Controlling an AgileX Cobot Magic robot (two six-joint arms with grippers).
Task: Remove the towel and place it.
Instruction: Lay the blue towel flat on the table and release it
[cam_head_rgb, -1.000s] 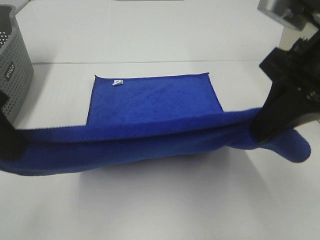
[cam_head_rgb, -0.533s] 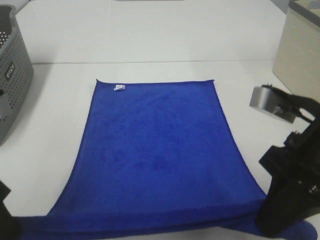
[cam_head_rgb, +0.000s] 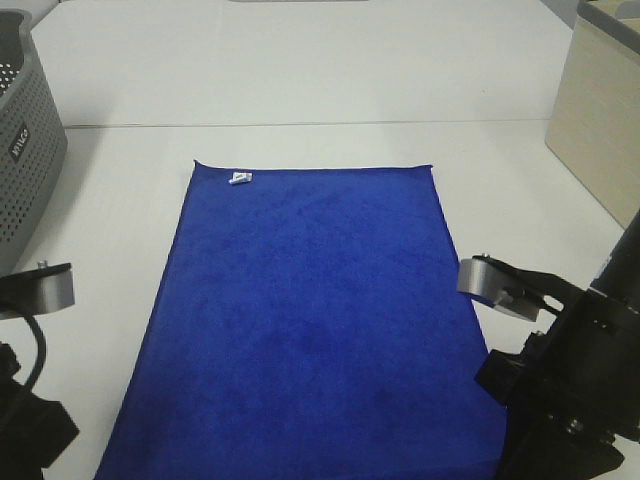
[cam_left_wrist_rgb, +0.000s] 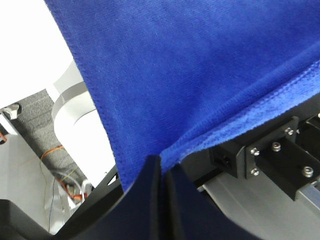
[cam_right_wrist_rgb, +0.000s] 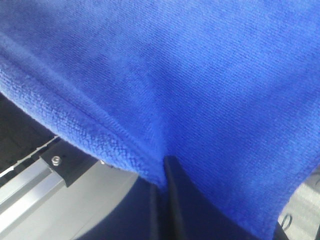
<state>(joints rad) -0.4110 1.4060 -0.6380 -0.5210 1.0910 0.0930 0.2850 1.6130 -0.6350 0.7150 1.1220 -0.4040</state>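
Observation:
The far part of the royal-blue towel (cam_head_rgb: 310, 320) lies spread flat on the white table, its far edge square and a small white tag (cam_head_rgb: 238, 179) near the far left corner. Its near edge runs off the bottom of the exterior view. In the left wrist view my left gripper (cam_left_wrist_rgb: 162, 167) is shut on the towel's (cam_left_wrist_rgb: 200, 65) hemmed edge at a near corner. In the right wrist view my right gripper (cam_right_wrist_rgb: 164, 170) is shut on the towel (cam_right_wrist_rgb: 190, 75) at the other near corner. Both arms' bodies stand low at the near left (cam_head_rgb: 30, 420) and near right (cam_head_rgb: 565, 400).
A grey perforated basket (cam_head_rgb: 25, 150) stands at the far left of the table (cam_head_rgb: 300, 80). A beige box (cam_head_rgb: 600, 110) stands at the far right. A seam crosses the table behind the towel.
Both arms have drawn back toward the near edge with the towel's corners. The fold that hung between them has been pulled out, and the far part of the towel now lies flat.

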